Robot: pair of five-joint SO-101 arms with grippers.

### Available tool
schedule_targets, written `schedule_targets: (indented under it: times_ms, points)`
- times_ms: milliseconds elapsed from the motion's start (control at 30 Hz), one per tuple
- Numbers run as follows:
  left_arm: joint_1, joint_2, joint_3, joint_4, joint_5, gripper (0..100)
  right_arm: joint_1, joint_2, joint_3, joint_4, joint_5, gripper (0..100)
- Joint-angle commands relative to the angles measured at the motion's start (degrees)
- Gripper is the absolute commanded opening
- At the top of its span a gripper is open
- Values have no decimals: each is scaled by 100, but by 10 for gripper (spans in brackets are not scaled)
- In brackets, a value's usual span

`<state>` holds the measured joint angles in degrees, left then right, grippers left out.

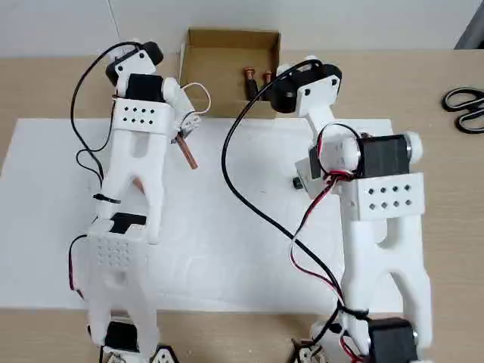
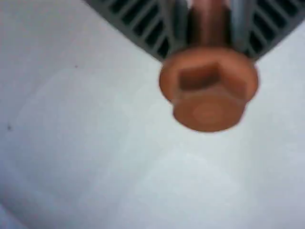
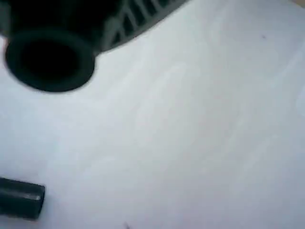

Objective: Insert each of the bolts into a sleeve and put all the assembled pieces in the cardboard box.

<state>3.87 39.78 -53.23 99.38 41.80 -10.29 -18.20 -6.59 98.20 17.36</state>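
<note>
Wooden table (image 1: 446,174) bears a white sheet (image 1: 227,249) and the box (image 1: 233,41) (two pieces (image 1: 257,79) already inside). Left claw (image 1: 185,134) clenches a bolt (image 1: 189,157), right claw (image 3: 62,21) a sleeve (image 3: 50,59), apparently for mating; another sleeve (image 3: 19,198) lies on the sheet.

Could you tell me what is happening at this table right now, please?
The left end effector holds a copper bolt by its shank above the white mat. The right end effector grips a black sleeve, with its open end toward the wrist camera. The two parts are not yet joined. A second black sleeve lies loose on the mat, and two assembled pieces already sit in the cardboard box beyond the mat.
</note>
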Motion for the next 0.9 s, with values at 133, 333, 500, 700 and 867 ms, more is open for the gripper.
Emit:
schedule_targets:
  times_ms: [133, 333, 500, 700, 867]
  points:
    - [624, -2251, 558, 114, -1336, 6, 13, -2141, -18, 66, -26, 3]
    - [1257, -3903, 2281, 97, -1855, 6, 40, -3644, 809, 48, -18, 3]
    - [1459, -4756, 3486, -448, -1855, 6, 22, -4426, 2505, -75, -44, 3]
    - [1248, -5679, 4875, -1767, -1846, 6, 4, -5305, 4712, -1833, -510, 3]
    - [1266, -6312, 5815, -2418, -1846, 6, -514, -6404, 6057, -3046, -1046, 3]
